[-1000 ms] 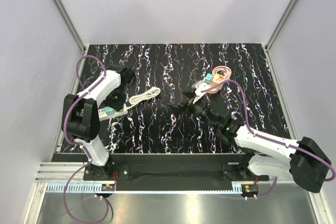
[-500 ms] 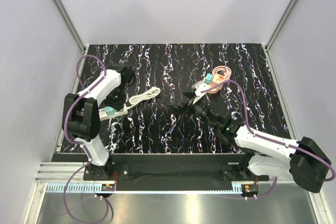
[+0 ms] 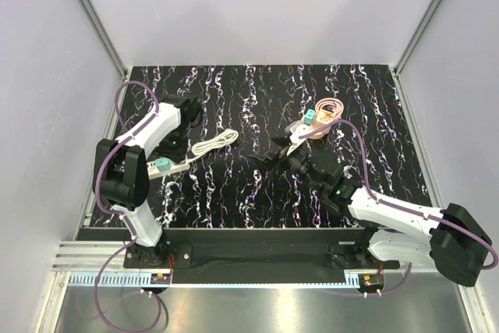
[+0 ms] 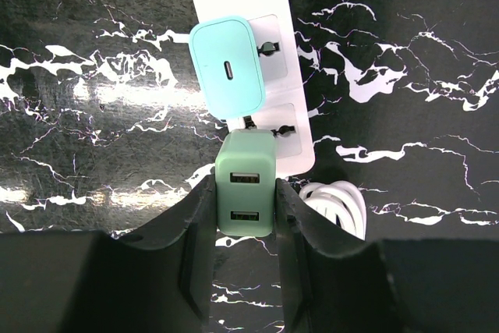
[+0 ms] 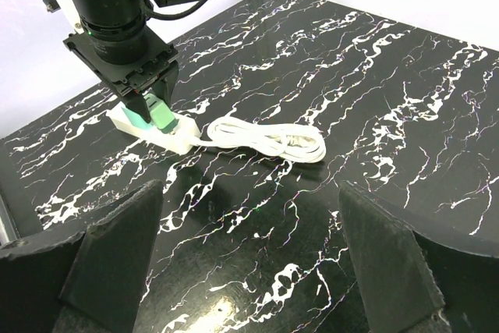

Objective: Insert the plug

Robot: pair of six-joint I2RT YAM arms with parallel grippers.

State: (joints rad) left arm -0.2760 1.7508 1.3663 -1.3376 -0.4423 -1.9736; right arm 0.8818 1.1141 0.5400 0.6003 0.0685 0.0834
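Since a second ago the right end effector (image 5: 249,193) has stayed still; the left side looks unchanged. The plug (image 4: 246,181), a small blue-green cube, is pinched between the fingers of the left end effector (image 4: 243,200). It sits at the left of the bench, on the cord end of the white power strip (image 4: 298,87). Its face with two ports looks straight up at the wrist, the ports in line with the strip's length. A paler aqua cube (image 4: 226,64) fills the next socket, just beyond. Whether the prongs have entered cannot be seen; the coming move is likely a straight downward press. The left arm (image 3: 148,129) arches over and points down. The right end effector is spread wide and empty, well apart to the right, facing the strip.
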